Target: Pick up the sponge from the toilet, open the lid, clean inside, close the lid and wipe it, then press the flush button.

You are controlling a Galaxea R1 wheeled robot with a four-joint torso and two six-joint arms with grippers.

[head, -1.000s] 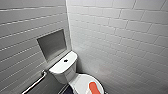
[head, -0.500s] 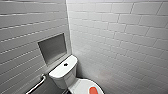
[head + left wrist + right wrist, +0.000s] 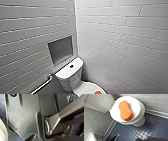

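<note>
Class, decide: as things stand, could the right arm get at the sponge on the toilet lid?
Probably yes. The sponge lies bare on the closed lid, nothing over or beside it, and the right wrist view looks down on it from above.

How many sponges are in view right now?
1. The orange sponge lies flat on the closed lid of the toilet. Another could be hidden behind the toilet.

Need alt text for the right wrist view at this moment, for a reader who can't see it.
An orange sponge lies on the closed white lid of a toilet, seen from above. White tiled walls stand behind it, and the floor is small dark blue tiles.
</note>
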